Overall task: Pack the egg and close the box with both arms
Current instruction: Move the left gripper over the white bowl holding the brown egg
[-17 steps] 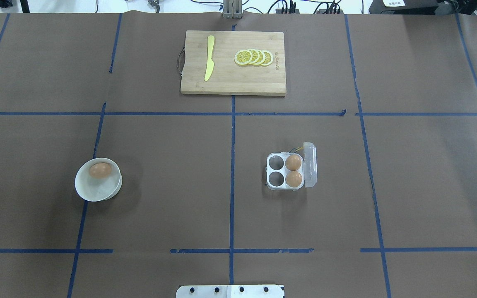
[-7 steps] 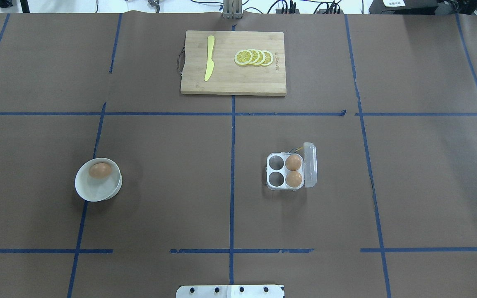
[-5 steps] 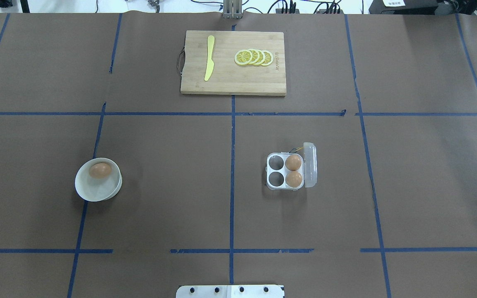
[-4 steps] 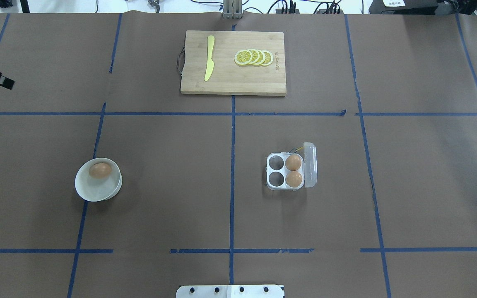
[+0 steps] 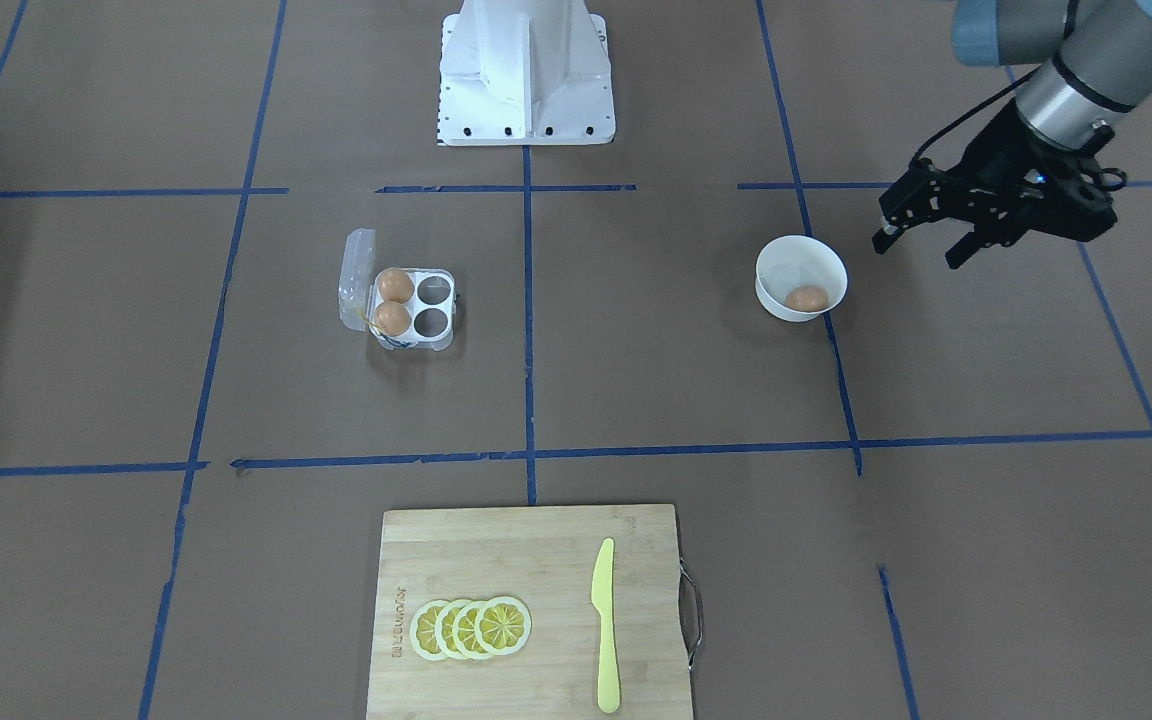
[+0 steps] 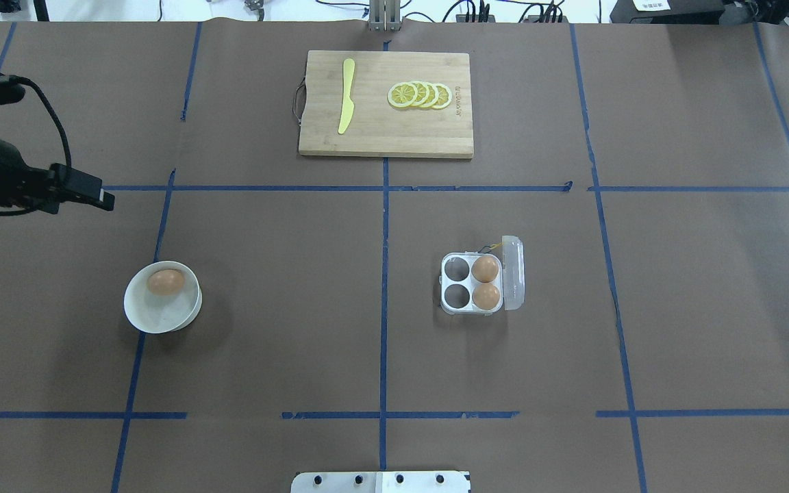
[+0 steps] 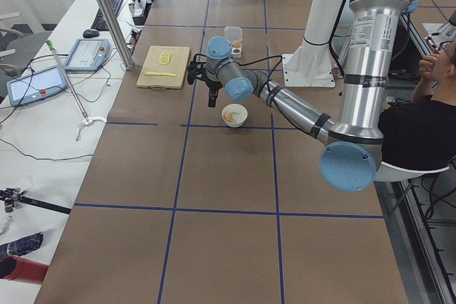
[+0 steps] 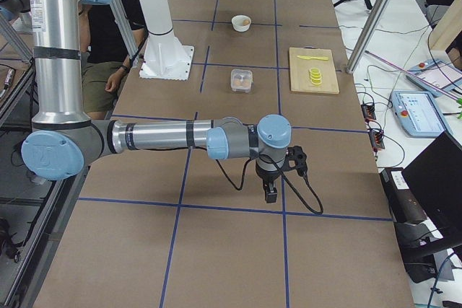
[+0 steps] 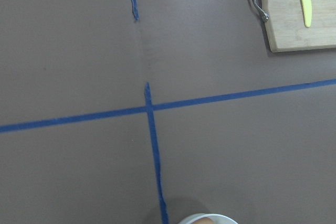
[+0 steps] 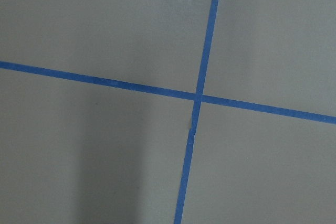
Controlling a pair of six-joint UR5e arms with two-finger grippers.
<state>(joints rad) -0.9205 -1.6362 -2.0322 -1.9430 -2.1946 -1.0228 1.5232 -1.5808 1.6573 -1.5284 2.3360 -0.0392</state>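
The egg [image 6: 166, 281] lies in a round white bowl [image 6: 161, 315], also seen in the front view [image 5: 806, 298]. The box [image 6: 472, 283] stands right of centre with its clear lid [image 6: 513, 272] open. It holds two brown eggs in the cells by the lid, and the other two cells are empty. My left gripper [image 5: 918, 252] is open and empty, above the table just beyond the bowl's outer side [image 6: 93, 195]. The left wrist view shows the bowl's rim [image 9: 207, 217], a bit of the egg and a corner of the cutting board with the knife. My right gripper [image 8: 271, 192] shows only in the exterior right view, far from the box; it is open and empty.
A wooden cutting board [image 6: 385, 130] with lemon slices [image 6: 420, 95] and a yellow knife [image 6: 346, 96] lies at the far middle. The white pedestal [image 5: 526, 70] stands at the robot's side. An operator [image 7: 420, 119] sits by the table.
My left arm has come into the overhead view from its left edge and moved inward toward the bowl. The egg, bowl and box have not moved.
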